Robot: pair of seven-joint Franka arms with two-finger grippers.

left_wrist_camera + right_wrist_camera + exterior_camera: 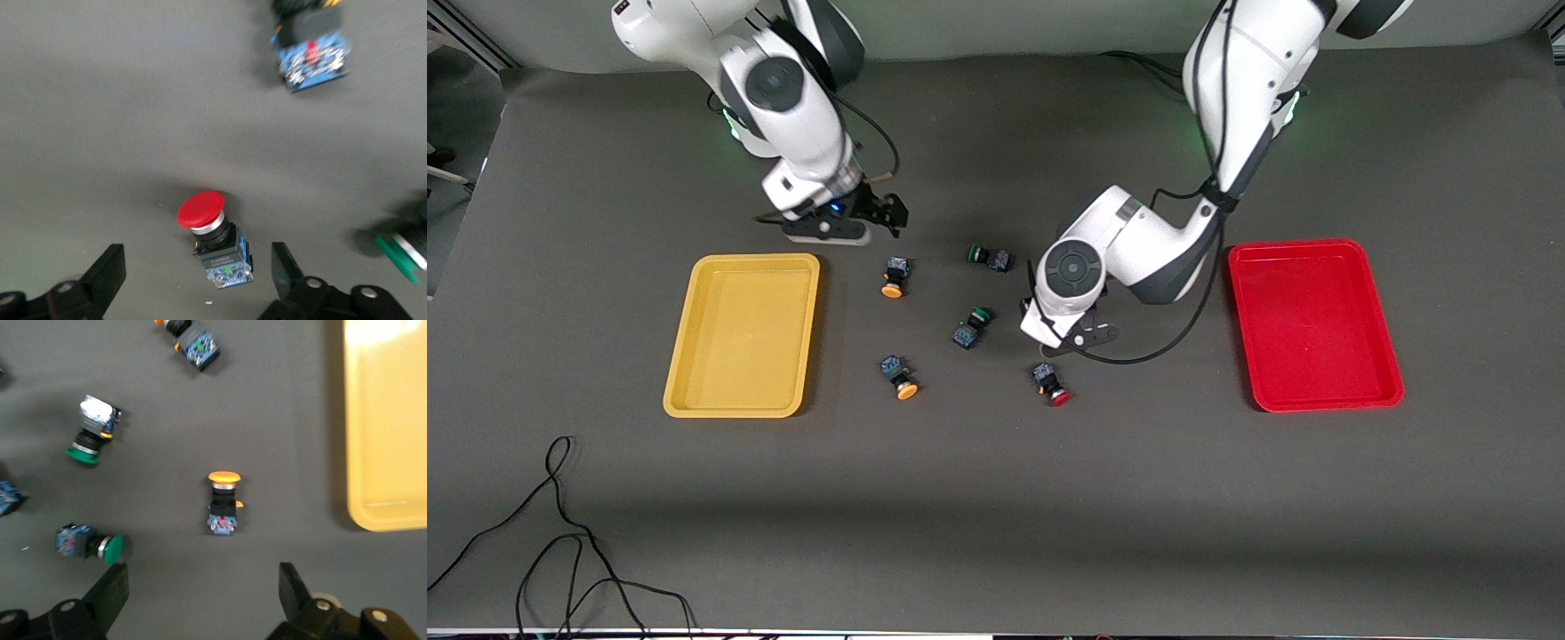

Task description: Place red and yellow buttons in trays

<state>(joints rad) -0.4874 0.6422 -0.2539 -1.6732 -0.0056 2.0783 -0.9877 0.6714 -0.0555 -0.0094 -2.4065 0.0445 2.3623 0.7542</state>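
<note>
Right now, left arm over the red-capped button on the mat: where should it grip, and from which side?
Grip the black-and-blue body just below the cap, coming straight down from above. The red-capped button lies on its side on the mat, so its round cap would likely slip while the boxy body offers flat faces. The left gripper is open with its fingers still well above the mat. Right gripper is open above a yellow-capped button.

This looks like a robotics lab. Two white arms (800, 116) stand bolted along one edge of a worktop (996, 498) draped in plain dark grey cloth. Loose black cables (560, 533) trail over the cloth's near edge, more wiring runs along the arms, and green indicator lights glow on their joints. Nothing homely is around.
</note>
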